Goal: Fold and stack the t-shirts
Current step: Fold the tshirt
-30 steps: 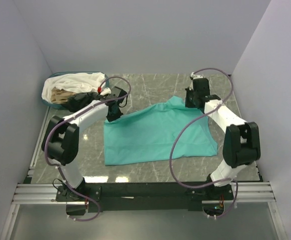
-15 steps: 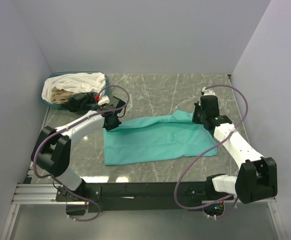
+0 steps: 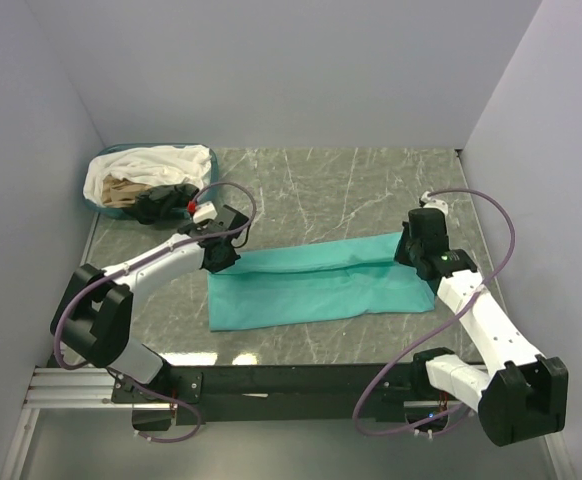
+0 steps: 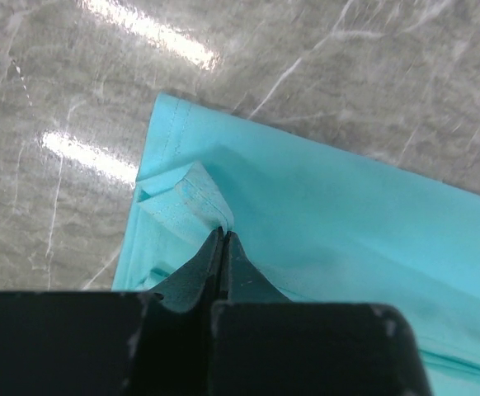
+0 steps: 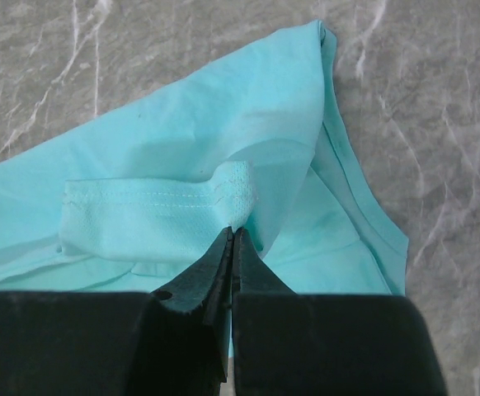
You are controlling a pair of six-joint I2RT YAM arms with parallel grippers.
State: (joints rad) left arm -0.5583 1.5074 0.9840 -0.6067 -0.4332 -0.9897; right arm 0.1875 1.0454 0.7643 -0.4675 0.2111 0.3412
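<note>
Teal-green cloth stretches across the middle of the grey marbled counter. That is the t-shirt, plain and unprinted, lying as one long flat band from left to right, its far part doubled over onto the near layer. The left pincer sits at the band's far left corner. From the wrist its jaws are pressed together with a small raised peak of teal fabric nipped between the tips. Over to the right pincer at the far right end, its jaws also together. They are clamped on a turned-over strip of stitched hem, seen close up from its own wrist. Far left corner: a heap of shirts, white, beige and black, fills the basket, well apart from the teal one.
</note>
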